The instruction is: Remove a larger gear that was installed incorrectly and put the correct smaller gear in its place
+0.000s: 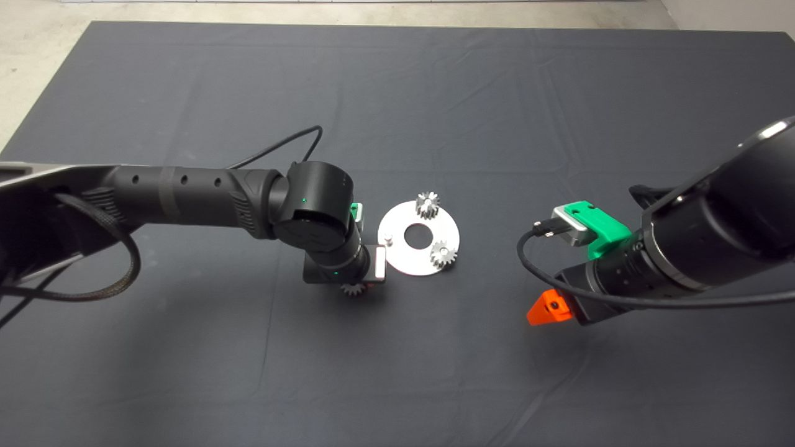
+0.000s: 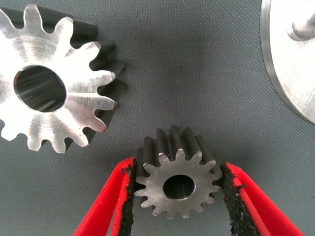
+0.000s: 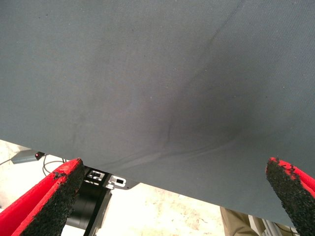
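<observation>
Left pincer [image 2: 178, 189] around smaller gear [image 2: 177, 182]

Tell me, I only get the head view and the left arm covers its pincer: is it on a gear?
Observer: Yes, the left pincer has its pads against the smaller gear's teeth on both sides.
Operator: Where's the larger gear?
Observer: The larger gear lies flat on the mat beside it, off the plate.
Operator: And the right pincer?
Observer: The right pincer is open wide, with nothing between its fingers.
</observation>
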Robot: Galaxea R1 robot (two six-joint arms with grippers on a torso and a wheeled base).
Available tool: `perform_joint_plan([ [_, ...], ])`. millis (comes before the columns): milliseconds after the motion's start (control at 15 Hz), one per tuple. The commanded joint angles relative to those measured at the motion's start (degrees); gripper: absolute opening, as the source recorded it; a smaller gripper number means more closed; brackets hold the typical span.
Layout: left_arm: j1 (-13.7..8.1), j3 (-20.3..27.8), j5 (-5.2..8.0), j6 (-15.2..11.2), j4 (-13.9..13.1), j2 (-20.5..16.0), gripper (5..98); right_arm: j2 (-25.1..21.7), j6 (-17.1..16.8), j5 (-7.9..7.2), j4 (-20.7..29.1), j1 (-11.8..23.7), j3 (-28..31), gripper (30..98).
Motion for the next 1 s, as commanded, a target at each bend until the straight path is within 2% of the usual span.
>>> perform_joint_plan([
  [0,-0.65,0.0,1.09,0.31,0.66,0.1,41.4,-0.34,0.01,-1.89,1.23,1.36,0.43,97.7],
  [933,-0.65,0.09,1.09,1.63,0.49,-0.08,34.7,-0.34,0.01,-1.89,1.31,1.43,0.43,97.7],
])
